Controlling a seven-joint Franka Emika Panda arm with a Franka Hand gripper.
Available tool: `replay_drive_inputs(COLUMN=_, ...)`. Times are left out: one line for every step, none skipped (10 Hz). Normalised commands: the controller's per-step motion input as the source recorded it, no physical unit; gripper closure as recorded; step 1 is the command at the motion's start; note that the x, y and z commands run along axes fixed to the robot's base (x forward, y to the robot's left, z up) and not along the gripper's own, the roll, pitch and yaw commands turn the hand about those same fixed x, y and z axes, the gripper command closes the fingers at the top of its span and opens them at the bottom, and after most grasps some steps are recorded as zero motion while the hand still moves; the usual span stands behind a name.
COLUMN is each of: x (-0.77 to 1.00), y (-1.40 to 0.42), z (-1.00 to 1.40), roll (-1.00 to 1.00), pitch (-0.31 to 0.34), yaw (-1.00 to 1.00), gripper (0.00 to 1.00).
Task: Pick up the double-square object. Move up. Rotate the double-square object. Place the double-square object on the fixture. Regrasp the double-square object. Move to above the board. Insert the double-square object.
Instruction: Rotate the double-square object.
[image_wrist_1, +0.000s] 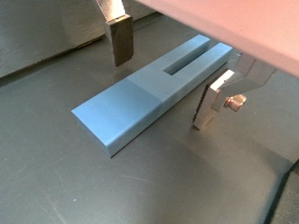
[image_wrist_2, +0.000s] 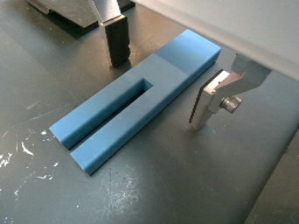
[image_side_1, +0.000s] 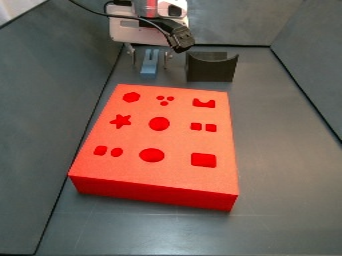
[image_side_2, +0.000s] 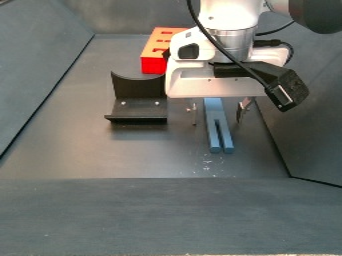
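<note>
The double-square object (image_wrist_1: 128, 109) is a slim blue block with a long slot, lying flat on the dark floor. It shows in both wrist views (image_wrist_2: 176, 66) and in a side view (image_side_2: 219, 132). My gripper (image_wrist_1: 163, 94) is low over it and open, with one silver finger (image_wrist_1: 121, 44) on each long side of the block and a gap to each. Nothing is held. The fixture (image_side_2: 134, 100), a dark notched block, stands apart beside the gripper (image_side_2: 214, 106). The red board (image_side_1: 160, 140) with shape cutouts lies close to the fixture.
Grey enclosure walls (image_side_1: 307, 90) rise around the floor. The fixture (image_side_1: 210, 67) sits near the back wall, close to the board's far edge. A dark cable (image_wrist_1: 281, 197) runs over my arm.
</note>
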Motion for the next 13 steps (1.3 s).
replay_drive_inputs(x=0.02, y=0.01, z=-0.18, roll=-0.15, pitch=-0.049, yaw=0.00, gripper=0.00)
replay_drive_inputs(x=0.02, y=0.01, z=-0.18, roll=-0.15, pitch=-0.049, yaw=0.00, gripper=0.00)
replay_drive_inputs(x=0.02, y=0.01, z=-0.18, roll=-0.15, pitch=-0.049, yaw=0.00, gripper=0.00)
replay_drive_inputs(x=0.02, y=0.01, z=-0.18, roll=-0.15, pitch=-0.049, yaw=0.00, gripper=0.00)
replay_drive_inputs(x=0.02, y=0.01, z=-0.18, roll=-0.15, pitch=-0.049, yaw=0.00, gripper=0.00)
replay_drive_inputs(x=0.02, y=0.01, z=-0.18, roll=-0.15, pitch=-0.049, yaw=0.00, gripper=0.00)
replay_drive_inputs(x=0.02, y=0.01, z=-0.18, roll=-0.15, pitch=-0.049, yaw=0.00, gripper=0.00)
replay_drive_inputs(x=0.02, y=0.01, z=-0.18, roll=-0.15, pitch=-0.049, yaw=0.00, gripper=0.00)
replay_drive_inputs(x=0.02, y=0.01, z=-0.18, roll=-0.15, pitch=-0.049, yaw=0.00, gripper=0.00)
replay_drive_inputs(x=0.02, y=0.01, z=-0.18, roll=-0.15, pitch=-0.049, yaw=0.00, gripper=0.00)
replay_drive_inputs(x=0.02, y=0.01, z=-0.18, roll=-0.15, pitch=-0.049, yaw=0.00, gripper=0.00)
replay_drive_inputs(x=0.02, y=0.01, z=-0.18, roll=-0.15, pitch=-0.049, yaw=0.00, gripper=0.00)
replay_drive_inputs(x=0.02, y=0.01, z=-0.18, roll=-0.15, pitch=-0.049, yaw=0.00, gripper=0.00)
